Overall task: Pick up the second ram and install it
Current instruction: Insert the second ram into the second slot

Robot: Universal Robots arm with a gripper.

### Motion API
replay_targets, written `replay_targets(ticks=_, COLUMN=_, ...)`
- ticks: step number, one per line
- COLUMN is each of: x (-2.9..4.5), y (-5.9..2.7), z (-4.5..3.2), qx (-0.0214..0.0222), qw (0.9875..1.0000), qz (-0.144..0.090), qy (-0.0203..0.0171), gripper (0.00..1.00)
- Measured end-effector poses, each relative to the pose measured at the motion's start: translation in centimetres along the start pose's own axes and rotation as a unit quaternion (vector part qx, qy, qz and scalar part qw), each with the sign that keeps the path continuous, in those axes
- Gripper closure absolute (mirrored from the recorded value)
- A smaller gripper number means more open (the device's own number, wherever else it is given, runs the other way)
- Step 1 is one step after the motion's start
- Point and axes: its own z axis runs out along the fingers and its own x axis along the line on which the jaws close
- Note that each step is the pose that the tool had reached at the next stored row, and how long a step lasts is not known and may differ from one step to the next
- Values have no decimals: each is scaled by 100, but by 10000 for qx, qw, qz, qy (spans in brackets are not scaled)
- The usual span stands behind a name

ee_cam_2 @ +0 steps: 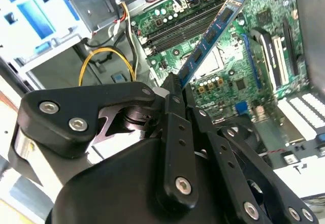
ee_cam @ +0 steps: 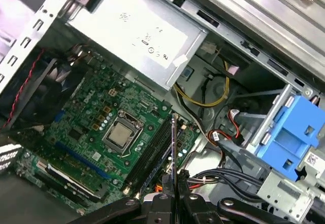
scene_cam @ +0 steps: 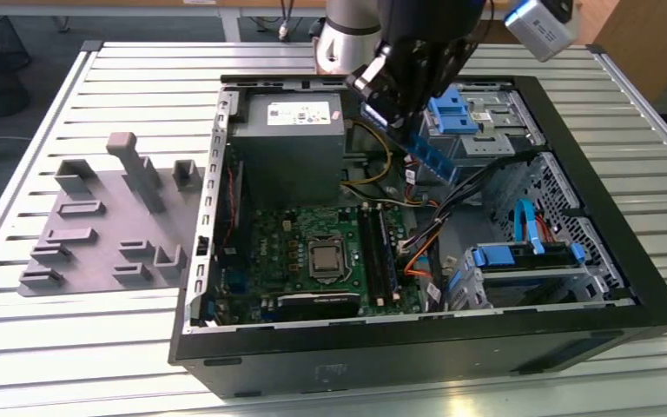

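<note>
Right up close, the big black metal gripper (ee_cam_2: 176, 86) is pinched shut on the middle of the second ram (ee_cam_2: 210, 33), a thin, flat, long blue-green stick with dark chips. The stick pokes out from the fingers and hangs in the air over the open computer, not touching anything else.

I think the stick is light and stiff, but easy to break. It is best held by its short end or thin edges, not by the chips. Too hard a push could snap it.

Out past the stick lie the green motherboard (ee_cam_2: 244, 76) and its long black slots (ee_cam_2: 177, 23), then the square silver chip (ee_cam: 119, 135), the grey metal power box (ee_cam: 137, 31) and the blue plastic drive holder (ee_cam: 292, 132).

In the second wrist view the stick shows its flat face. In the first wrist view it is seen edge-on, a thin line rising from between the fingers. The exterior view shows the whole black computer case (scene_cam: 426, 334) on the slatted metal table (scene_cam: 32, 347), with the grey plastic holder blocks (scene_cam: 114, 226) just beside the case at the exterior view's left
</note>
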Motion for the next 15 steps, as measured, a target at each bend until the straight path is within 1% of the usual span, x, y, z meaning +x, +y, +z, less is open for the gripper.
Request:
replay_targets(ticks=2, x=0, y=0, z=4, qx=9, qw=9998, qz=182, qy=-4, gripper=86)
replay_targets(ticks=4, x=0, y=0, z=8, qx=19, qw=9993, qz=367, qy=-8, gripper=86)
replay_targets(ticks=8, x=1, y=-1, z=15, qx=39, qw=9975, qz=702, qy=-14, gripper=86)
replay_targets(ticks=10, x=1, y=-1, z=15, qx=41, qw=9973, qz=739, qy=-14, gripper=86)
replay_targets(ticks=15, x=1, y=0, z=16, qx=40, qw=9972, qz=743, qy=-15, gripper=86)
